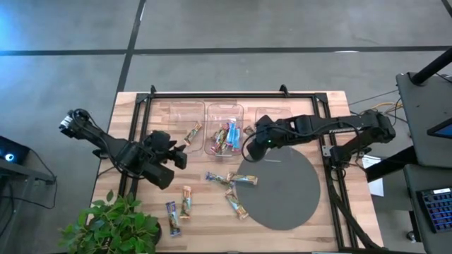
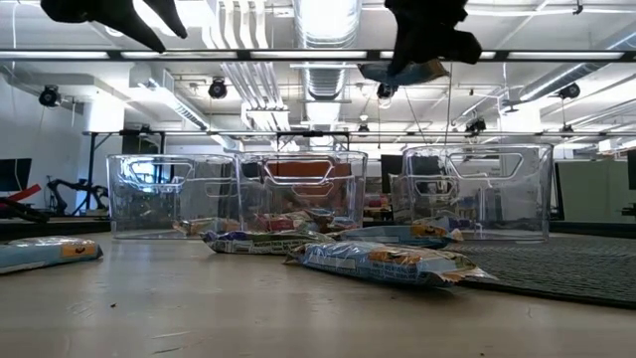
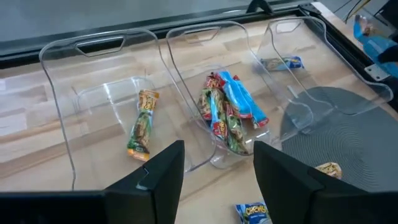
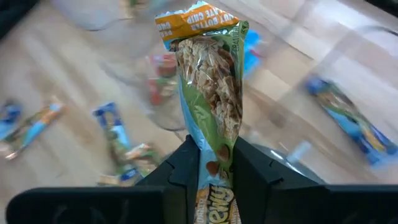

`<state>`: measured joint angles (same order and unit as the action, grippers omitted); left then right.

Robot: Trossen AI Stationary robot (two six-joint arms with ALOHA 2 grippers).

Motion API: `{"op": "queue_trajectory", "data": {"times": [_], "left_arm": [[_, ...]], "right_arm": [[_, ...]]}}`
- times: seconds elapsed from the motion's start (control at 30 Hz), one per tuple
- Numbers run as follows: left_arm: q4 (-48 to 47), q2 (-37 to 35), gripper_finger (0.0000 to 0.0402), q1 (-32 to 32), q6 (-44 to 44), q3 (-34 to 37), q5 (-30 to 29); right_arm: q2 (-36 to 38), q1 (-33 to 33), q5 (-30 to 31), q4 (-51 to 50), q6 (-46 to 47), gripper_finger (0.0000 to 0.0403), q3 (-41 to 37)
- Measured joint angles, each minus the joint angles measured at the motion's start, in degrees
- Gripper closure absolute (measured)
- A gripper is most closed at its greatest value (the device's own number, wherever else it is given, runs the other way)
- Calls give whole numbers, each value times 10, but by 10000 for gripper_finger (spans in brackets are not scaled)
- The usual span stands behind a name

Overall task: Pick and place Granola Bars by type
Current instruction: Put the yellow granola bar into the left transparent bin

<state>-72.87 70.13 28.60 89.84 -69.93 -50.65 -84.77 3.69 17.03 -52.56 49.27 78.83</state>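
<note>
The right end effector (image 4: 214,163) hangs above the counter (image 1: 332,212), clenched on the lower end of a granola bar (image 4: 208,93) with an orange, green and blue wrapper that stands up from between its fingers. Just beyond it sits the middle bin (image 1: 224,127), piled with red and blue bars (image 3: 227,112); the bin beside that (image 3: 93,118) holds a single bar (image 3: 142,121), and the third bin (image 3: 292,50) holds one blue bar (image 3: 281,63). The left end effector (image 3: 214,177) hovers apart from the right one with its fingers released and nothing between them. More loose bars (image 1: 233,187) lie scattered on the wood below and between both end effectors, near a round grey mat (image 1: 289,190).
</note>
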Motion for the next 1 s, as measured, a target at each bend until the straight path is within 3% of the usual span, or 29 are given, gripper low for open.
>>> {"op": "queue_trajectory", "data": {"times": [0.17, 0.43, 0.53, 0.73, 0.87, 1.0], "left_arm": [[46, 4, 227, 0, -70, 0, 6], [291, 6, 227, -3, -399, 0, 49], [335, 16, 227, -4, -494, 0, 52], [354, 54, 227, -2, -591, 0, 67], [373, 100, 227, 14, -775, 0, 98], [435, 144, 227, 19, -935, -1, 93]], "right_arm": [[-14, 22, -97, 106, -92, 335, 0], [-66, 46, -272, 185, -149, 335, 2], [-81, 51, -289, 187, -153, 335, 3], [-85, 58, -307, 191, -156, 335, 3], [-79, 58, -343, 196, -161, 335, 3], [-79, 57, -383, 202, -161, 335, 3]]}}
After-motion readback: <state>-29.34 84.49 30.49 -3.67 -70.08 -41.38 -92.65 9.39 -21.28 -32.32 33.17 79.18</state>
